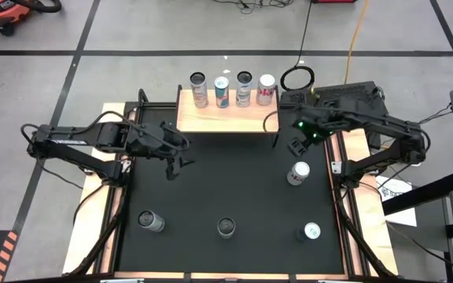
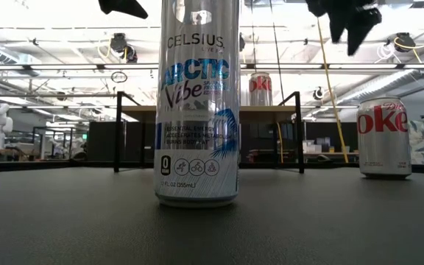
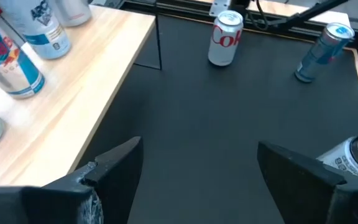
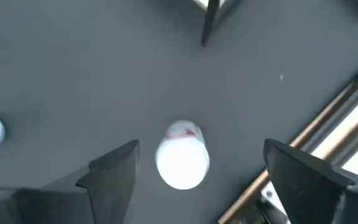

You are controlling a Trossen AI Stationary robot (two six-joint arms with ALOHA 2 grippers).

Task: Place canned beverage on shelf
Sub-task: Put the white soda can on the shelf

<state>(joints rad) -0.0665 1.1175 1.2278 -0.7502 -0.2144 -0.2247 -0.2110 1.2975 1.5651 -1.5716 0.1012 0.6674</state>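
We see the right gripper [image 1: 297, 146] hanging with its jaws spread and nothing between them, just above and slightly shelf-ward of a Diet Coke can [image 1: 298, 173] that stands upright on the black mat [image 1: 234, 189]; in the right wrist view that can's pale top [image 4: 183, 163] sits between the two dark fingers [image 4: 114, 165] but below them, untouched. The left gripper [image 1: 173, 163] is likewise wide open and empty over the mat, near the shelf's left front corner. The shelf [image 1: 211, 118] stands at the table's far edge, carrying four cans in a row. In the low view, the nearest can [image 2: 198, 103] reads "CELSIUS" and "ARCTIC Vibe"; off to its right, we read "oke" on the silver Diet Coke can [image 2: 383, 137].
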